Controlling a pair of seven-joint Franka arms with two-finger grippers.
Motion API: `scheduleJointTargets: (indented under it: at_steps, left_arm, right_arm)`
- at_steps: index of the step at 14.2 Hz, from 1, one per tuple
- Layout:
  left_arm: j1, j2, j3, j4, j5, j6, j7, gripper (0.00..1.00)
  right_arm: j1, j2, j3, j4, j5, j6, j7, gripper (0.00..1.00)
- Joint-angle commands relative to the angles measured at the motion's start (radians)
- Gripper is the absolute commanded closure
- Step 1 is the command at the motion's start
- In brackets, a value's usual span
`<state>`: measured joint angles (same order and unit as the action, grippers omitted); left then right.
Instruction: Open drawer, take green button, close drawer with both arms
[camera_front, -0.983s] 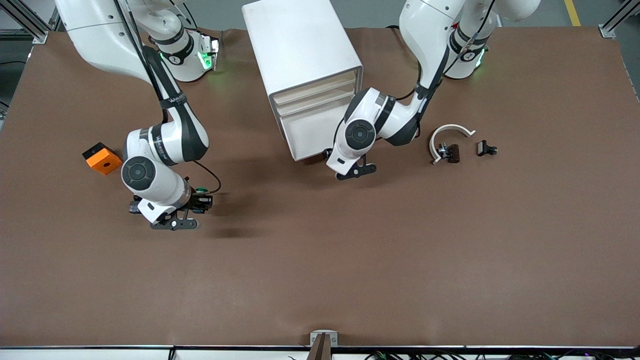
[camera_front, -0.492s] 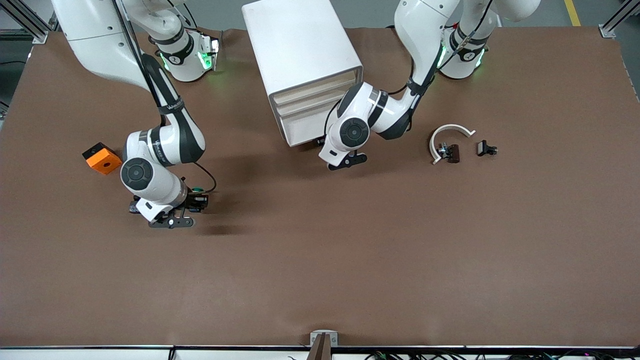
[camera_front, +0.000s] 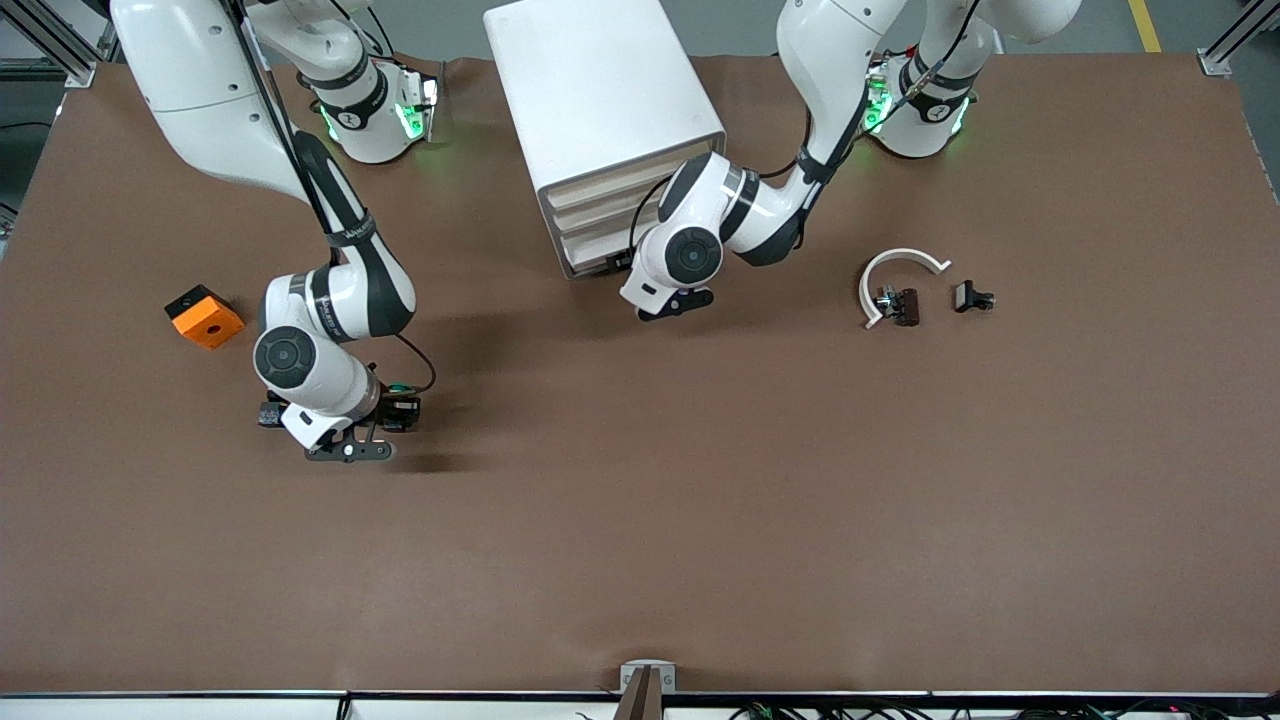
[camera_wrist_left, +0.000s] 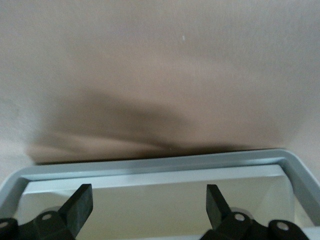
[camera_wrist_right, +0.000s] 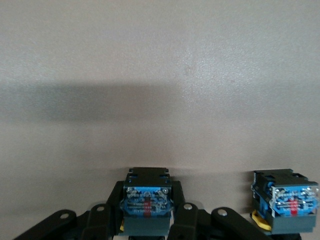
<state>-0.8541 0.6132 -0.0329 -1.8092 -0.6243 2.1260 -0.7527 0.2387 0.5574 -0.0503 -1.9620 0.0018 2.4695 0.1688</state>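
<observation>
The white cabinet (camera_front: 600, 90) stands toward the arms' bases. Its lowest drawer (camera_front: 590, 262) sits pushed in, level with the three above. My left gripper (camera_front: 622, 262) is open right at that drawer's beige front (camera_wrist_left: 250, 200), which fills the space between the spread fingers (camera_wrist_left: 80, 205). My right gripper (camera_front: 398, 410) is low over the table toward the right arm's end and is shut on the button (camera_wrist_right: 147, 197). The button's dark black-blue body shows between the fingers, and its green cap (camera_front: 400, 386) shows in the front view.
A second button (camera_wrist_right: 286, 200) with a yellow cap lies on the table beside the right gripper. An orange block (camera_front: 203, 316) lies toward the right arm's end. A white curved piece (camera_front: 895, 270) and two small black parts (camera_front: 972, 297) lie toward the left arm's end.
The lowest drawer has slid from pulled out to fully in, with my left gripper moving toward the cabinet against its front. The right gripper has moved lower, still holding the button.
</observation>
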Motion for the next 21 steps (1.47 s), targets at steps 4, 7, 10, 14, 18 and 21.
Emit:
scheduleJointTargets:
  at_steps: [4, 7, 10, 14, 18, 21]
  left_arm:
    - [-0.011, 0.016, -0.027, 0.002, -0.077, -0.012, -0.095, 0.00]
    - [-0.017, 0.010, -0.027, 0.007, -0.075, -0.061, -0.117, 0.00]
    - [-0.014, 0.007, -0.027, 0.008, -0.068, -0.075, -0.116, 0.00]
    - [0.035, 0.005, 0.027, 0.083, -0.004, -0.084, -0.114, 0.00]
    - [0.147, 0.000, 0.033, 0.212, 0.178, -0.159, -0.114, 0.00]
    - [0.236, -0.033, 0.033, 0.267, 0.305, -0.185, -0.106, 0.00]
  right_arm:
    - [-0.013, -0.039, 0.018, -0.003, -0.013, -0.067, 0.008, 0.00]
    - [0.005, -0.144, 0.020, 0.006, -0.013, -0.225, 0.020, 0.00]
    - [0.007, -0.259, 0.021, 0.011, -0.013, -0.358, 0.024, 0.00]
    - [-0.004, -0.401, 0.021, 0.032, -0.011, -0.506, 0.011, 0.00]
    - [-0.035, -0.456, 0.018, 0.150, -0.010, -0.708, 0.000, 0.00]
    - [-0.099, -0.456, 0.018, 0.256, 0.003, -0.822, -0.096, 0.00]
